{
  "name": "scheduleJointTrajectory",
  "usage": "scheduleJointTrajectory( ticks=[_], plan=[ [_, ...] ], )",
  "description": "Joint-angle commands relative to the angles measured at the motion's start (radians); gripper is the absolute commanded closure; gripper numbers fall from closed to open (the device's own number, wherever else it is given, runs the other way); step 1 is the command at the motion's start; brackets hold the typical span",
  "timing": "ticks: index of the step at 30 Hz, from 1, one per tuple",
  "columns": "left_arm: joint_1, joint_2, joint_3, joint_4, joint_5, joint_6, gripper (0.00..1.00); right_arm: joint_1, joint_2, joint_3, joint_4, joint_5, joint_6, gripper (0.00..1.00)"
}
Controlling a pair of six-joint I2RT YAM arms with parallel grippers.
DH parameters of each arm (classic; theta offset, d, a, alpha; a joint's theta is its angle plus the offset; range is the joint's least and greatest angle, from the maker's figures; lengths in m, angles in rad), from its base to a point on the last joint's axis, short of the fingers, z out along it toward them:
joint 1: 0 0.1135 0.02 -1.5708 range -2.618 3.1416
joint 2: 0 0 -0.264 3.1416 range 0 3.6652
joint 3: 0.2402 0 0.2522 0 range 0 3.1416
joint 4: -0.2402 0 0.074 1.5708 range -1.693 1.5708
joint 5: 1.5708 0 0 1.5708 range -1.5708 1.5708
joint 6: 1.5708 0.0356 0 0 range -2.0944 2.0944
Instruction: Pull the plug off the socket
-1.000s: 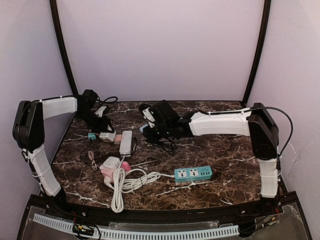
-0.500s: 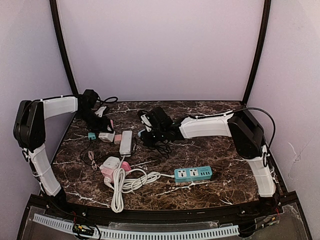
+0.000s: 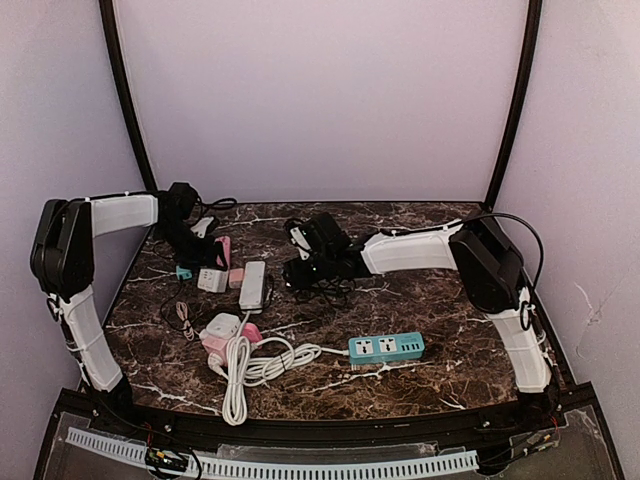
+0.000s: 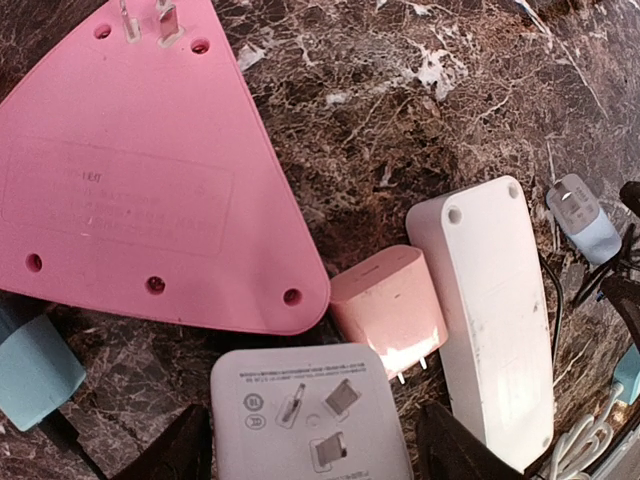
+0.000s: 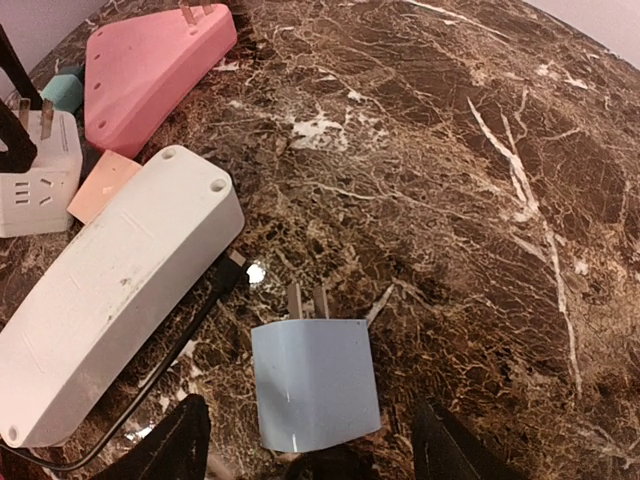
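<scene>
The pale blue plug (image 5: 313,385) lies flat on the marble with both prongs bare, apart from any socket. My right gripper (image 5: 310,442) is open around it, a dark finger (image 5: 170,440) on each side with a gap. The white cube socket (image 4: 310,415) sits between the open fingers of my left gripper (image 4: 325,445), which do not touch it. In the top view the left gripper (image 3: 203,262) hangs over the cube (image 3: 211,280), and the right gripper (image 3: 297,266) is low beside the white power strip (image 3: 252,285).
A pink triangular adaptor (image 4: 130,170), a pink charger (image 4: 390,305) and a teal plug (image 4: 30,365) crowd the cube. Black cables (image 3: 325,288) lie under the right gripper. A teal power strip (image 3: 386,346), a coiled white cord (image 3: 250,365) and a pink-white cube (image 3: 225,328) lie nearer.
Both grippers have opened wider. The right arm's elbow has swung in over the table and its gripper has sunk lower. The white cube has slid slightly nearer.
</scene>
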Motion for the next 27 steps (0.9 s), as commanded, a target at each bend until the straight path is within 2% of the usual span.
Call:
scheduleJointTrajectory(
  ticks=[1,6,9,14,18,24,27],
  plan=[
    [0.003,0.006,0.024,-0.03,-0.004,0.012,0.3,-0.003,0.01,0.006,0.031,0.007,-0.014,0.26],
    [0.003,0.005,0.027,-0.034,-0.008,0.014,0.22,-0.003,-0.025,-0.014,0.045,0.04,-0.054,0.1],
    [0.002,-0.006,0.028,-0.039,-0.04,0.007,0.19,-0.004,-0.057,-0.028,0.051,0.063,-0.077,0.05],
    [0.003,-0.133,-0.028,0.045,-0.168,-0.007,0.07,-0.005,-0.198,-0.137,0.11,0.11,-0.084,0.03],
    [0.002,-0.235,-0.083,0.122,-0.188,-0.005,0.02,-0.002,-0.34,-0.245,0.163,0.088,-0.102,0.02],
    [-0.001,-0.324,-0.109,0.164,-0.119,-0.034,0.03,0.012,-0.565,-0.448,0.157,-0.015,-0.146,0.03],
    [-0.005,-0.373,-0.119,0.201,-0.002,-0.151,0.05,0.025,-0.671,-0.549,0.134,-0.061,-0.142,0.04]
  ],
)
